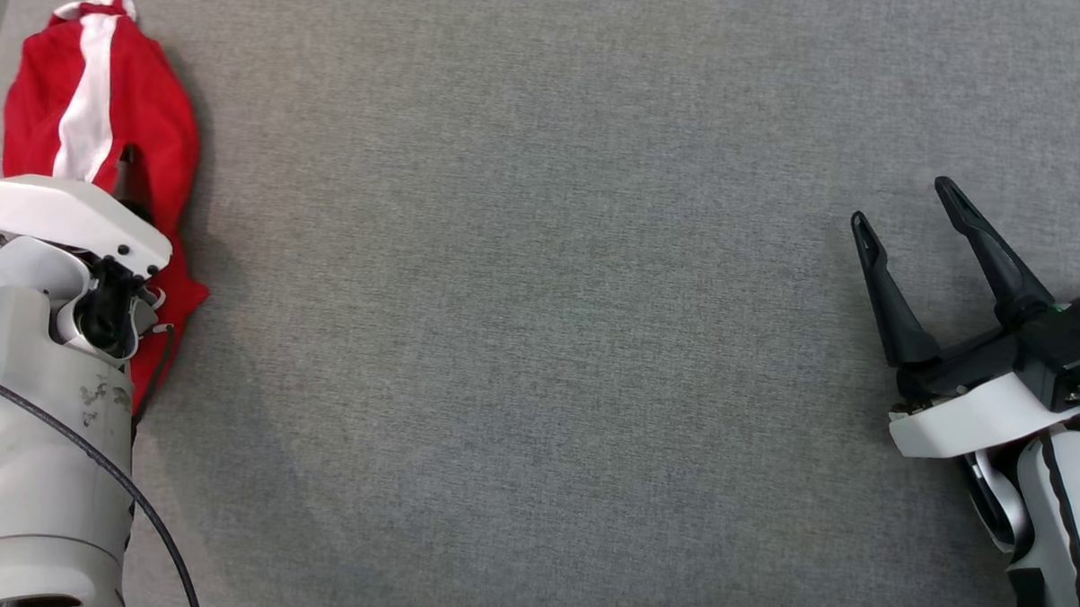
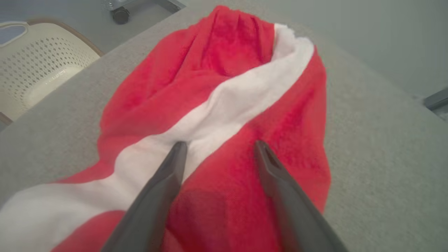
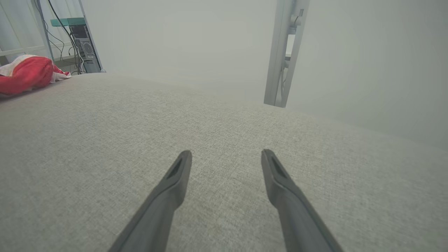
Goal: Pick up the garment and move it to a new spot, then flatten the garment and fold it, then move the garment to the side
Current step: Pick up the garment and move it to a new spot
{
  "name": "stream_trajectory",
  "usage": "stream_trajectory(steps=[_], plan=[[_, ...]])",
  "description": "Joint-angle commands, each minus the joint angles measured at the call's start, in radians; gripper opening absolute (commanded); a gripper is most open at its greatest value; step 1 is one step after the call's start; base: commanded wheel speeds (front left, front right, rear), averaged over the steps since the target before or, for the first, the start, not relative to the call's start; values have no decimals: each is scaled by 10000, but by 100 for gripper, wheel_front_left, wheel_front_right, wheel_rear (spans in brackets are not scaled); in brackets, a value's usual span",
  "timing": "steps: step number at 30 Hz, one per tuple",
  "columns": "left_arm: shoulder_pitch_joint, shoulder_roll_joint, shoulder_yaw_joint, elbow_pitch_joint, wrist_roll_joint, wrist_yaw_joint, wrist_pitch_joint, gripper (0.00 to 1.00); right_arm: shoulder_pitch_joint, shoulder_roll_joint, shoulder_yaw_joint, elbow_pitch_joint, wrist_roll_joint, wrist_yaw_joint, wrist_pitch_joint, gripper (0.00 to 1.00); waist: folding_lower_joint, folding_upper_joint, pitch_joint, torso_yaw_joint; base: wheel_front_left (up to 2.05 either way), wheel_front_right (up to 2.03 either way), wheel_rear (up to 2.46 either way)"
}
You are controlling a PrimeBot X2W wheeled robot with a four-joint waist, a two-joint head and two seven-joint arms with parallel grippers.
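The red garment with its white stripe lay bunched at the far left corner of the grey desk. From the head view its top was cut off by the edge of the picture, and its lower half was hidden behind the pale housing of the left arm. What kind of garment it was, I could not make out from the folds. The left claw hung right over it with its two dark fingers spread apart, one tip above the white stripe and the other above red cloth. Whether the tips actually touched the fabric was hard to tell, but nothing was pinched between them. Beyond the desk edge on that side stood a cream perforated thing, a chair or a basket, half cut off and blurred. Well away, at the right of the desk, the right claw stood spread too, over bare cloth surface and holding nothing. Past it a grey metal post rose, its top out of sight.
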Motion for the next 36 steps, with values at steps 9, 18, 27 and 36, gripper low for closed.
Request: stream_trajectory(steps=[9, 18, 27, 36], plan=[[-143, 232, -321, 704, 325, -10, -1006, 0, -191, 121, -164, 158, -91, -7, 0, 100, 0, 0, 163, -454, 0, 0, 0], [186, 458, -511, -77, 748, -332, -3307, 0, -29, 581, -138, 282, 62, -5, -3, 100, 0, 0, -691, -755, 0, 0, 0], [1064, 281, -613, -2715, 1447, -586, -3396, 0, 343, 1011, -234, 390, 233, -5, -3, 100, 0, 0, -1744, -1227, 0, 0, 0], [2370, -218, -1300, -5526, 2067, -656, -3331, 0, 821, 1393, -467, 367, 435, -5, -3, 100, 0, 0, -2755, -2162, 0, 0, 0]])
